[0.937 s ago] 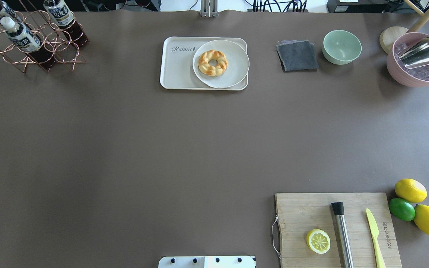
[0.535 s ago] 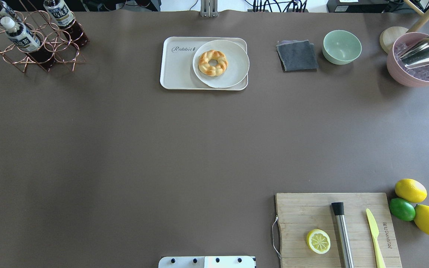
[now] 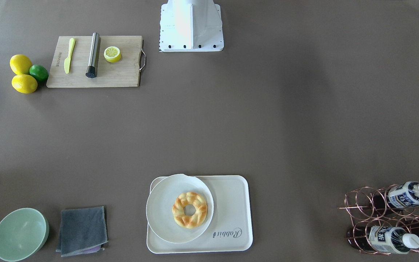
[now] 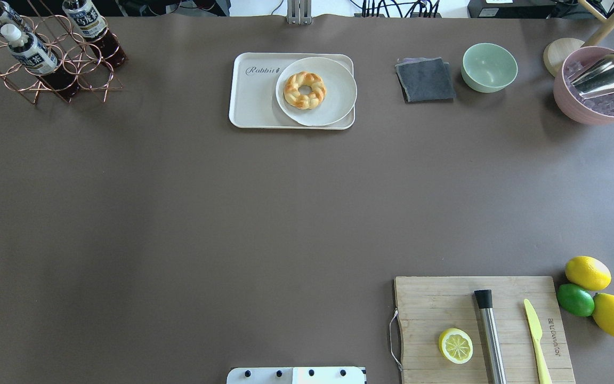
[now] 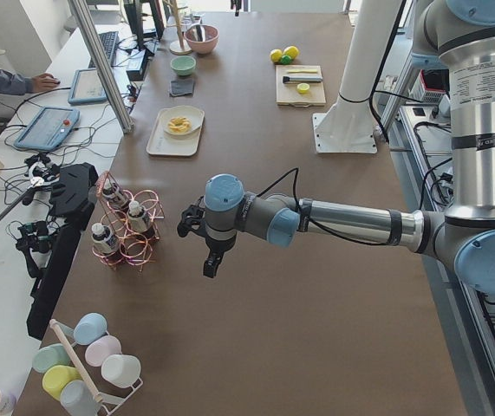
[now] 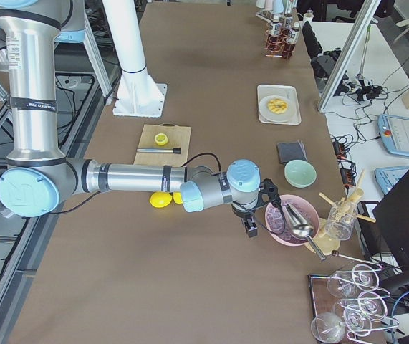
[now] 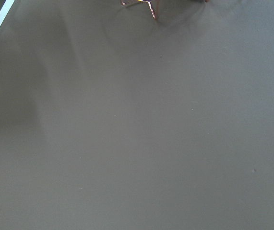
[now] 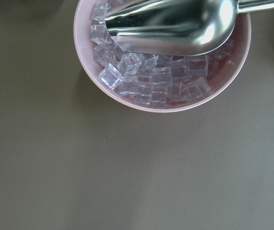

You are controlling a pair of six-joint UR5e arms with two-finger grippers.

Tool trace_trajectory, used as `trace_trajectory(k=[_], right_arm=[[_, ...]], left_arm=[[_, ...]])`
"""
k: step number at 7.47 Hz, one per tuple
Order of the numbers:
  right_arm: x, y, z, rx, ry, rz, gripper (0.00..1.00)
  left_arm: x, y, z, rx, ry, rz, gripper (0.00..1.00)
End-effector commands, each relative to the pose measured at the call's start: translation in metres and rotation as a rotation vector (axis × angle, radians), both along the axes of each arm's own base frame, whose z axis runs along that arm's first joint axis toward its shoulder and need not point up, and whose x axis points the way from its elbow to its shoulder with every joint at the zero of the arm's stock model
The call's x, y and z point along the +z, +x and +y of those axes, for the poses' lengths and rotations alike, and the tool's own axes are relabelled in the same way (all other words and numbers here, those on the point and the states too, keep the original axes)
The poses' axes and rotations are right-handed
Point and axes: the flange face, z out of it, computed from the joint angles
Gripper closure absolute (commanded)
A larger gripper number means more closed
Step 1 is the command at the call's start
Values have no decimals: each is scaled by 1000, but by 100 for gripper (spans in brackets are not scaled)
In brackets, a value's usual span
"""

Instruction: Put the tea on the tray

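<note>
Nearest the robot's base, on its right, a wooden cutting board lies on the brown desk. It carries a half lemon, a steel rod and a yellow-green knife. Two whole lemons and a lime sit just beside the board's right edge.

Farther out, the left end effector hangs over bare desk near a copper wire rack, apart from it. Only the side view shows it, and its fingers are spread wide; nothing is seen in its grip. The right end effector hovers just beside a pink bowl of ice cubes with a metal scoop resting in it. Its fingers are wide open too.

Along the far edge, the tea bottles lie tilted in the rack at the far left corner, three showing from overhead, well apart from the tray. The tray sits at the middle of that edge. A round white plate with a braided doughnut covers its right part, and the "Rabbit" end is bare. To the right of the tray lie a folded grey cloth and a pale green bowl.
</note>
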Motion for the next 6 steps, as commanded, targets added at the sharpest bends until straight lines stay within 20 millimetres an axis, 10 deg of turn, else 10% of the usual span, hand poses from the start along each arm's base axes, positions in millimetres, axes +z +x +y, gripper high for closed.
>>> trace_trajectory(k=[1,3,6], right_arm=[[7,-9,8,-3,-97,-155,0],[9,-8,13,-9,-90,-149,0],[3,-8,4,8,-80,-115,0]], left_arm=[[-5,6,5,32,-19,99,2],[-15,7,1,-17,-50,119,2],[-57,20,-59,-96,13,41,2]])
